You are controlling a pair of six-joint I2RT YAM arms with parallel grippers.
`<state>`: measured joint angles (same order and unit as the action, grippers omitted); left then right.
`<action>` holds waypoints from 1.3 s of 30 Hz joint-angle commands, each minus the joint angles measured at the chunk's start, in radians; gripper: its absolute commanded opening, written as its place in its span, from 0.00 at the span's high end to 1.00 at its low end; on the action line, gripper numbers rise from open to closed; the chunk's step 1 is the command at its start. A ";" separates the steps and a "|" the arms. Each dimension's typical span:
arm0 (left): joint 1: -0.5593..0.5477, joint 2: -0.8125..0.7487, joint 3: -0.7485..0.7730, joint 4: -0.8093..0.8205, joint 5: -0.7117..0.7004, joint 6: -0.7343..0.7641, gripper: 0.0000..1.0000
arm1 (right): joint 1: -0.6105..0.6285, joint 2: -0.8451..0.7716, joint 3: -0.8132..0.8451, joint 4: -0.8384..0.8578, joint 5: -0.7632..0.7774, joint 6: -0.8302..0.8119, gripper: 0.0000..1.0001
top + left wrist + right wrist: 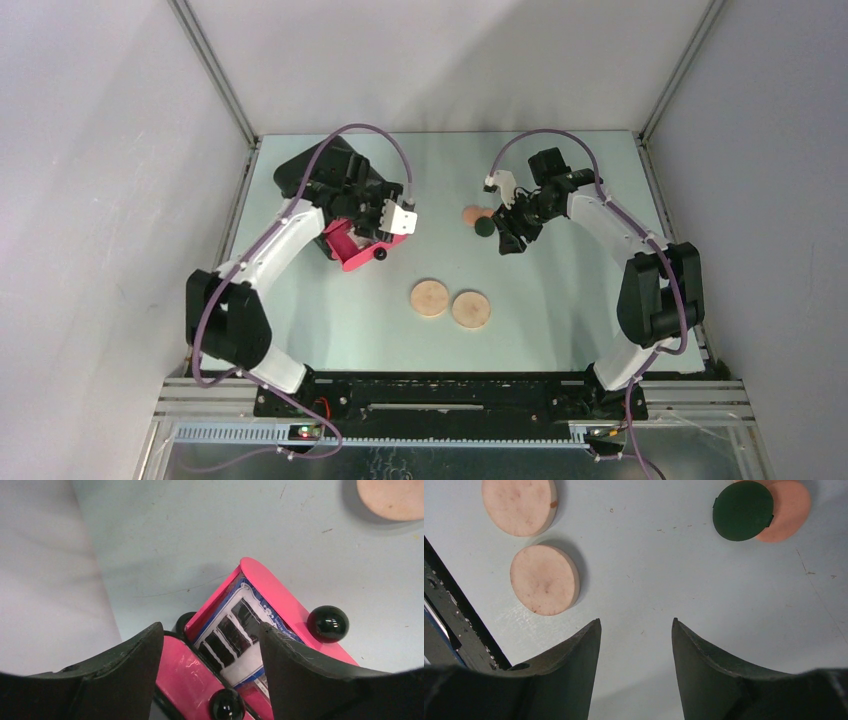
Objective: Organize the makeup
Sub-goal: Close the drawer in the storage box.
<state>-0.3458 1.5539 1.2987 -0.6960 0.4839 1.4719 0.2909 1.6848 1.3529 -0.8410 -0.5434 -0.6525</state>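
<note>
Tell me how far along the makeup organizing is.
Done: one packet lies in the open pink drawer. In hand: nothing; the left gripper is open over that drawer, the right gripper open and empty. Left: two tan discs, green round and peach round on the table.

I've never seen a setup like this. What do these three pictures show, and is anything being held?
Two robot arms stand at the edge of a table. The wide picture looks down from above; the other two come from cameras on each wrist. The left gripper hangs open over a pulled-out pink drawer of a black box; a printed packet lies inside. The right gripper is open and empty. On the table lie two tan discs, and a dark-green round overlapping a peach round.
</note>
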 commanded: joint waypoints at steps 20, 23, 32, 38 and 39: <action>-0.246 -0.016 -0.141 -0.200 -0.321 0.363 0.36 | 0.001 -0.022 -0.001 -0.004 0.001 -0.019 0.38; -0.248 0.016 -0.149 -0.174 -0.382 0.359 0.42 | -0.001 -0.020 -0.001 -0.006 -0.001 -0.021 0.38; -0.253 0.033 -0.179 -0.088 -0.514 0.319 0.52 | -0.001 -0.010 0.000 -0.007 0.002 -0.025 0.39; -0.254 0.029 -0.177 -0.023 -0.628 0.280 0.66 | 0.001 -0.006 0.000 -0.007 0.000 -0.026 0.39; -0.253 0.032 -0.169 -0.022 -0.644 0.271 0.68 | 0.001 -0.006 -0.001 -0.007 0.000 -0.026 0.39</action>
<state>-0.5957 1.5906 1.1275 -0.7845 -0.0525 1.7794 0.2913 1.6852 1.3529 -0.8455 -0.5331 -0.6640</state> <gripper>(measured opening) 0.389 0.617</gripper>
